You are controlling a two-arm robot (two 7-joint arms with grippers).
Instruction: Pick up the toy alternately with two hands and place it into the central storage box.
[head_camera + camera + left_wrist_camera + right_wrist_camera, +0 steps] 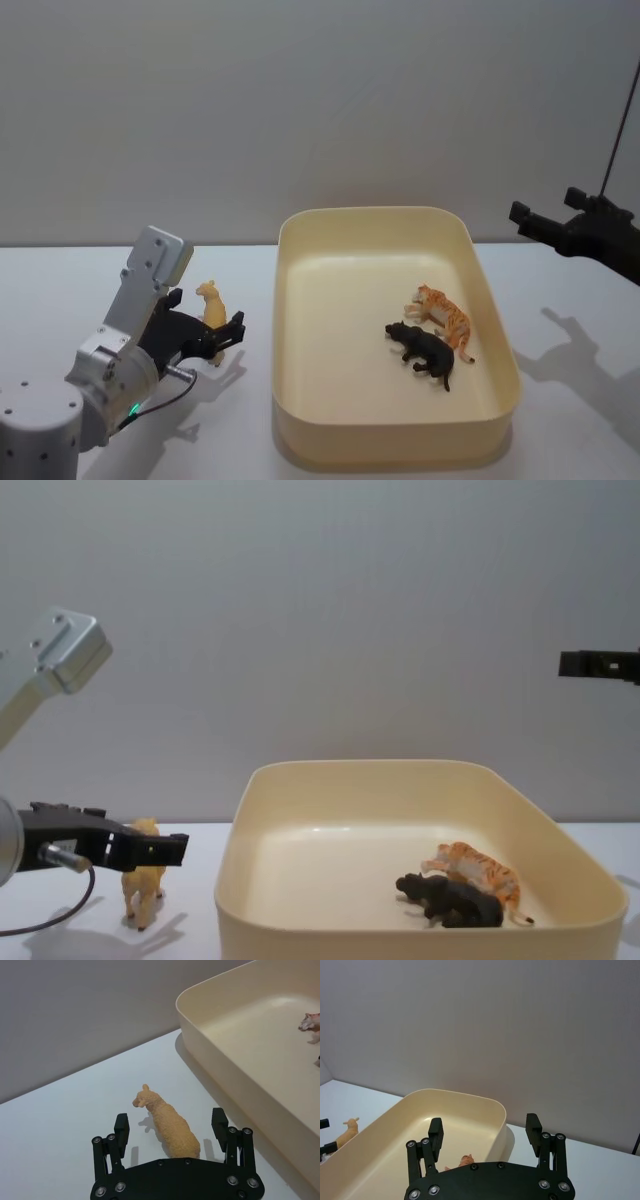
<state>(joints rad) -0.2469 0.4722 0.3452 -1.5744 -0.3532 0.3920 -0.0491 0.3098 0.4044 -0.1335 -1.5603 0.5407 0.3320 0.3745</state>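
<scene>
The tan toy [170, 1125] stands between the left tool's [170, 1130] spread fingers.

The left end effector [170, 1127] is black with silver screw heads, on a silver-grey arm [120, 340] showing a small green light; between its fingers stands a uniformly tan-yellow llama toy [167, 1125] on the white worktop [240, 440]. Beside it, the storage box [290, 300] is plain cream-yellow and contains an orange tiger toy [442, 312] with darker stripes and pale underside, plus a solid black panther toy [423, 350]. The right end effector [485, 1137] is also black, against a plain grey wall [320, 100].
</scene>
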